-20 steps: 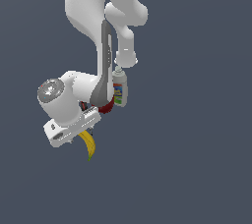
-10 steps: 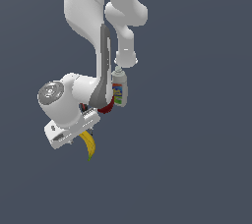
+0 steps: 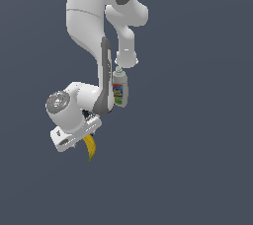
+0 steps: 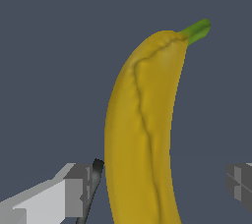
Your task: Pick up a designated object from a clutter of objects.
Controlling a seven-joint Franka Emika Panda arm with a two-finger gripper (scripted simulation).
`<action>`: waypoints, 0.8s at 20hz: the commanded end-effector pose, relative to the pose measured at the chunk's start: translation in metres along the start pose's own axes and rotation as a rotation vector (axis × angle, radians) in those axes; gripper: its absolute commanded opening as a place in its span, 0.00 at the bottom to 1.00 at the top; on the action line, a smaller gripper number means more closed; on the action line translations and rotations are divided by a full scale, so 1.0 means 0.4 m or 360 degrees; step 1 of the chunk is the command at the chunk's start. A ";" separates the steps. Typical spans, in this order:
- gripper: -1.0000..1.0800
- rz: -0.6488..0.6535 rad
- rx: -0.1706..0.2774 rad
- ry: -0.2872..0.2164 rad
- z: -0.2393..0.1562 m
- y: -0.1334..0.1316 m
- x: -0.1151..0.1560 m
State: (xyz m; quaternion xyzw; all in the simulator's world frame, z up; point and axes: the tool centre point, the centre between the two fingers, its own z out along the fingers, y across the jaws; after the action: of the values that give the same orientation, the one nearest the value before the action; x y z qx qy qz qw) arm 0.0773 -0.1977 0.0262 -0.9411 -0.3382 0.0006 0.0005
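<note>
The yellow banana (image 4: 142,134) with its green stem tip (image 4: 197,30) fills the wrist view and lies lengthwise between my two fingers. My gripper (image 4: 157,183) is open around it, with one finger (image 4: 74,191) close beside it and the other finger (image 4: 239,184) further off; neither touches it. In the exterior view the banana (image 3: 90,146) sticks out from under my hand (image 3: 74,130), which hides the fingers. The red round fruit is hidden.
A white bottle with a colourful label (image 3: 119,90) stands upright just behind the arm's lower link. A thin dark shaft (image 4: 94,181), perhaps the screwdriver, lies beside the near finger. The ground is plain dark grey-blue.
My hand has sunk a little lower over the banana. The red fruit that showed beside the arm is now covered. The banana and the bottle have not moved.
</note>
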 end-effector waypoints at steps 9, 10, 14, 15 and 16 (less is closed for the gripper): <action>0.00 -0.0001 -0.0002 0.0001 0.018 0.003 0.002; 0.00 -0.0001 -0.0002 0.0001 0.018 0.003 0.002; 0.00 -0.0001 -0.0002 0.0001 0.018 0.003 0.002; 0.00 -0.0004 -0.0001 0.0002 0.018 0.001 0.005; 0.00 -0.0004 -0.0001 0.0002 0.017 0.001 0.005</action>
State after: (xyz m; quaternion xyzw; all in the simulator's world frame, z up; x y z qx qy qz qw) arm 0.0790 -0.1967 0.0190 -0.9407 -0.3393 0.0000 0.0005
